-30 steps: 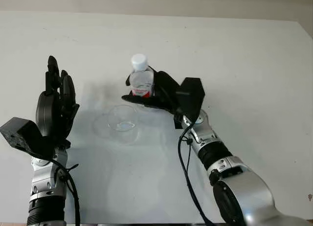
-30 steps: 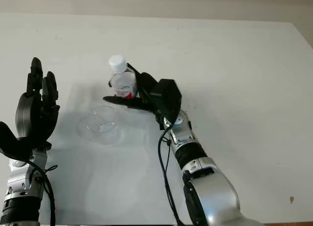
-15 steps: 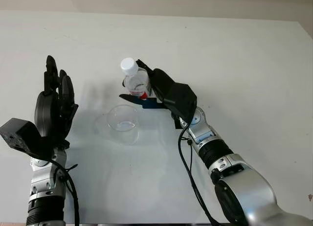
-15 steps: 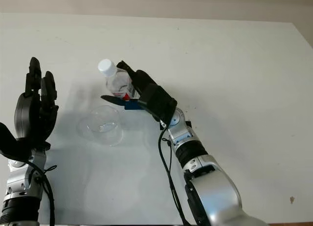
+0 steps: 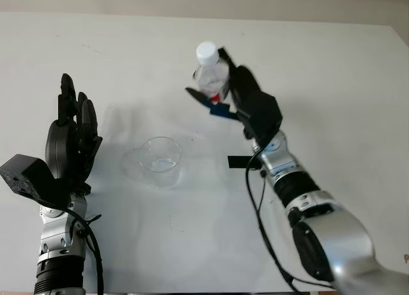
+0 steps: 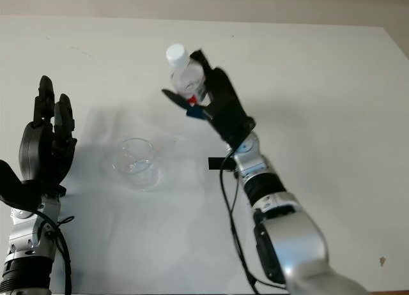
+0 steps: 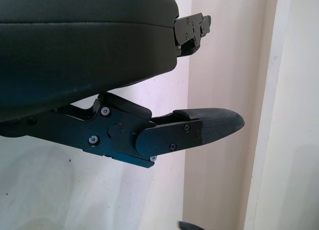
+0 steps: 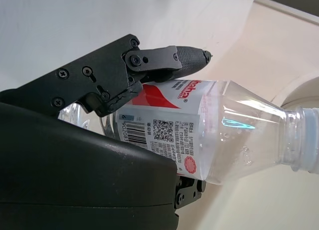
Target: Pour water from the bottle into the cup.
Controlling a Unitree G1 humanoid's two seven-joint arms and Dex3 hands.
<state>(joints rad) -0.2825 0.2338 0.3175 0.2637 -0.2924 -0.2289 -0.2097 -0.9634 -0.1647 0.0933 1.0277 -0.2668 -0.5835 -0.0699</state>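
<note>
Right hand (image 5: pixel 239 97) is gripping the bottle (image 5: pixel 209 75) around its labelled body, holding it up above the counter (image 5: pixel 332 84), white cap on, toward the far edge. Left hand (image 5: pixel 70 138) is standing open near the left edge, and the clear cup (image 5: pixel 160 159) is sitting between the two arms.

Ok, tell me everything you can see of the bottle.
The bottle is small, of clear plastic, with a white cap on and a white and red printed label bearing a barcode and a QR code around its middle. The right hand holds it in the air, fingers wrapped round the labelled part. It stands roughly upright, tilted a little, beyond and to the right of the cup. Water drops cling inside its shoulder; no water level can be made out.
</note>
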